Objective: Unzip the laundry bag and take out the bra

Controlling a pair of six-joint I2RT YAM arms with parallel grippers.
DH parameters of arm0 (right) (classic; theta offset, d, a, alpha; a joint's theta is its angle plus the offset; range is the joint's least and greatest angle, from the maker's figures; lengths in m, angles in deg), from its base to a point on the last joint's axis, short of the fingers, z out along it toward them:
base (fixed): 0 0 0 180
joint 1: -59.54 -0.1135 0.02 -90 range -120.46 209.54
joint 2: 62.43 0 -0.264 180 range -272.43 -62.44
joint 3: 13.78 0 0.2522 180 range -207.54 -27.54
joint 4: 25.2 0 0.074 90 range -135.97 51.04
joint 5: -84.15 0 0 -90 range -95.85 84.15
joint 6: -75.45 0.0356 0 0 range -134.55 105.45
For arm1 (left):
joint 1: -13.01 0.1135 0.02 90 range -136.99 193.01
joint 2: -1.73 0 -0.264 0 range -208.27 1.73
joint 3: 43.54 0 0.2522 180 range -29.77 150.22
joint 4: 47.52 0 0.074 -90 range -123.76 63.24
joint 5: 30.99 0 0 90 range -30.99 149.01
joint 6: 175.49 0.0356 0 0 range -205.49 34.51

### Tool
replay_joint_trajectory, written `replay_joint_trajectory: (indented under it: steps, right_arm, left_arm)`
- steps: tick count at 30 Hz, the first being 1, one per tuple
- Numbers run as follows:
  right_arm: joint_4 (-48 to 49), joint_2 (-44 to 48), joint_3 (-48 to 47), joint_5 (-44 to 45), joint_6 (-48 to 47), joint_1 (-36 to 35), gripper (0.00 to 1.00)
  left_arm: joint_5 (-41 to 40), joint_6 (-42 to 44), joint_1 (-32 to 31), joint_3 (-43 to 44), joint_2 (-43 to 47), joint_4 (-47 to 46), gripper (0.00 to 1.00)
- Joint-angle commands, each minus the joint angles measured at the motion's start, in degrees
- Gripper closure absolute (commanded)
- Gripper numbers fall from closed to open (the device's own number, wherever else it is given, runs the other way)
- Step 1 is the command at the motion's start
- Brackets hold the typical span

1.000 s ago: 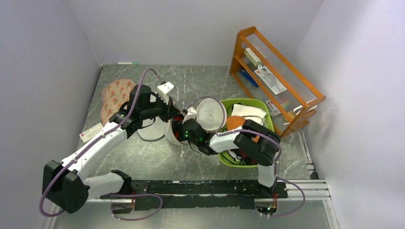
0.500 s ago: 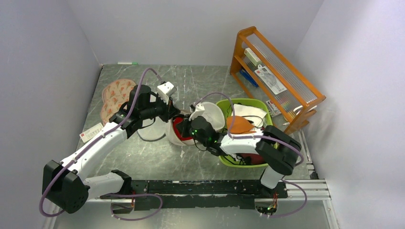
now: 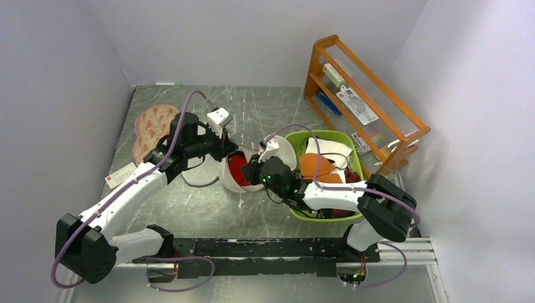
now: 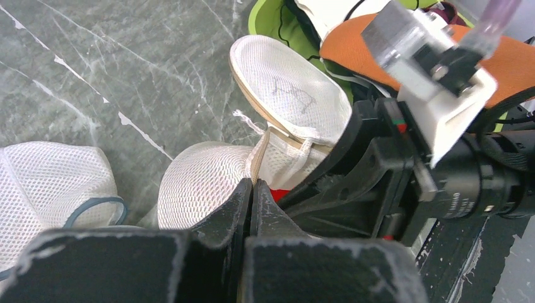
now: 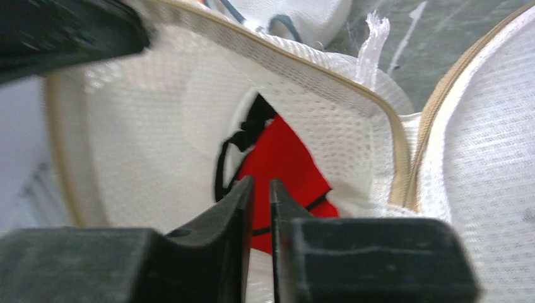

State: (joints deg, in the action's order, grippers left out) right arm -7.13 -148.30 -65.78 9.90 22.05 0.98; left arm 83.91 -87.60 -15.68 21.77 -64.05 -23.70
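The laundry bag (image 3: 235, 180) lies open like a clamshell at the table's middle, its lid (image 3: 282, 149) tipped up toward the basket. In the left wrist view the lid (image 4: 287, 95) shows the dark spectacles-like mark. The red bra (image 3: 238, 166) lies inside the lower half (image 5: 158, 132). My left gripper (image 3: 229, 151) is shut on the bag's beige zipper rim (image 4: 260, 151). My right gripper (image 3: 253, 170) points into the bag. Its fingers (image 5: 243, 208) are almost together with nothing between them, right in front of the bra (image 5: 284, 158).
A white mesh bag with a grey disc (image 4: 50, 183) lies just left of the laundry bag, under my left arm. A pink patterned bag (image 3: 151, 126) is at the far left. A green basket (image 3: 322, 134) of clothes and an orange rack (image 3: 363, 95) stand on the right.
My right arm's elbow swung out to the right, and its gripper turned and rose, shifting slightly right. More of the red bra shows. The left gripper kept its hold.
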Motion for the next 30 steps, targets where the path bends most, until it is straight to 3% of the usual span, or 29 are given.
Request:
replay_joint_trajectory:
  steps: [1, 5, 17, 30]
  right_arm:
    - [-8.21, -1.99, -4.14, 2.96, -5.97, 0.07, 0.75]
    - [-14.15, -4.22, -8.34, 2.18, -7.70, 0.10, 0.66]
    - [-21.78, -6.56, -13.22, 15.70, -12.01, 0.10, 0.47]
    - [-13.42, -13.10, -12.80, 14.14, -14.89, 0.28, 0.31]
  left_arm:
    - [1.59, 0.74, -0.31, -0.59, 1.47, -3.54, 0.93]
    - [3.12, 0.94, -0.32, 0.22, 0.28, -2.71, 0.93]
    - [7.18, 1.45, -0.56, -1.56, 2.12, -5.77, 0.93]
    - [6.05, 1.58, -0.79, -1.16, 1.10, -4.94, 0.93]
